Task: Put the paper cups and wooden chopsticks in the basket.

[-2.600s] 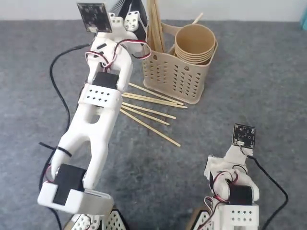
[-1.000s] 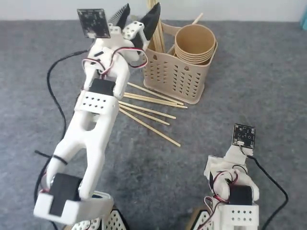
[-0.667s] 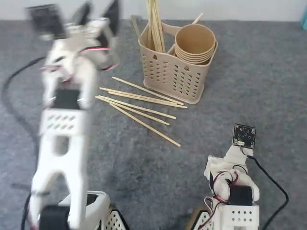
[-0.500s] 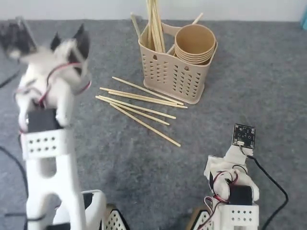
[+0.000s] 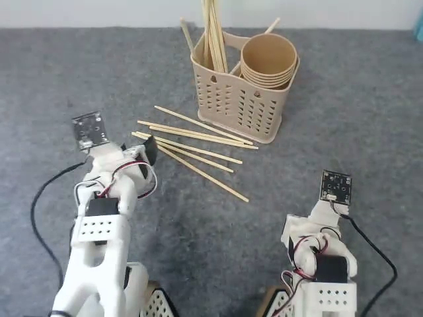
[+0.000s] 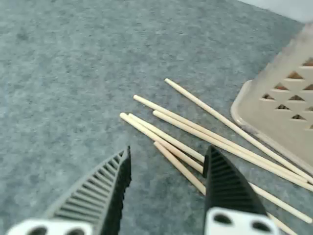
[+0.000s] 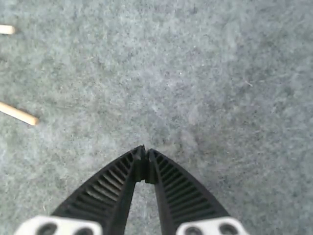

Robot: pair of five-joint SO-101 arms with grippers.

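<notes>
1. Task items: the paper cups (image 5: 268, 56) sit nested as 1 stack inside the basket (image 5: 241, 105). A bundle of upright chopsticks (image 5: 213, 33) stands in the compartment beside them. The loose chopsticks (image 5: 198, 148) lie flat on the tabletop (image 5: 344, 132), fanned out along the foot of the basket.
2. Nearer arm: the left gripper (image 5: 140, 153) hangs low at the end of the fan farthest from the basket. The right arm (image 5: 320, 261) sits folded at the near edge, well apart from the sticks. By this layout, the pick falls to the left arm.
3. Left fingers: in the left wrist view the left gripper (image 6: 168, 152) has its fingers spread wide and holds nothing. The ends of the nearest loose chopsticks (image 6: 166, 139) lie in the gap just ahead of the tips.
4. Long axis: the sticks run diagonally from the left gripper toward the near right, passing in front of the basket. They cross the closing line of the fingers at a slant, not square.
5. Judgement: a closing stroke from this pose probably meets 2 or more sticks near their ends. A grip that far from mid-length would likely let a stick droop or pivot.
6. Right fingers: the right gripper (image 7: 145, 164) has its fingers pressed together on nothing, above bare tabletop. A stick end (image 7: 22, 116) lies off to 1 side.
</notes>
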